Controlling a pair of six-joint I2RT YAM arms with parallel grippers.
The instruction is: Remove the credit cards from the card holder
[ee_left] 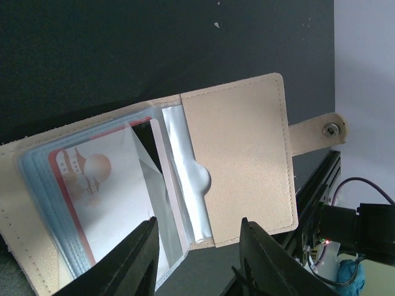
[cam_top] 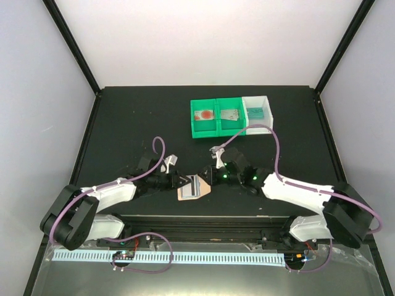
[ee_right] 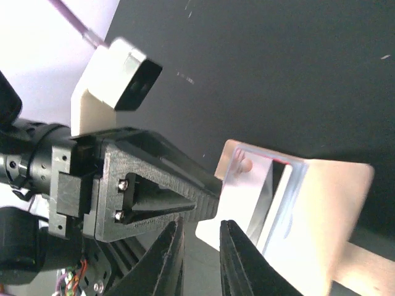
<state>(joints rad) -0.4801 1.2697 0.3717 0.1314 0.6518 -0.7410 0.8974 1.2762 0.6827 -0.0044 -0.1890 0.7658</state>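
Find the holder lying open on the worktop, close to the near edge, between the two hands.

Left hand: set moderately wide, pointing down at the holder's edge, one finger over the clear sleeves, the other over the peach flap. Cannot tell whether pressing or only hovering.

Right hand: narrow, a slim gap showing, tips at the corner of the sleeve stack, nothing visibly pinched.

At least one card in the holder, pale with a red pattern, inside the front sleeve. Possibly a dark one behind, too hidden to tell.

Well apart, in the far row of bins: a blotched card in the left green bin, a silver card in the right green bin, a teal card in the white bin.

Expect a light, stiff, slick card, prone to slipping from a weak pinch. Expect glossy, floppy sleeves and a soft, light holder, apt to drag along unless pinned.

Take the card by the edge clear of the sleeve mouth, one finger on each face, no plastic caught with it. Draw it out flat, in line with the sleeve. Pin the flap with the left hand meanwhile.
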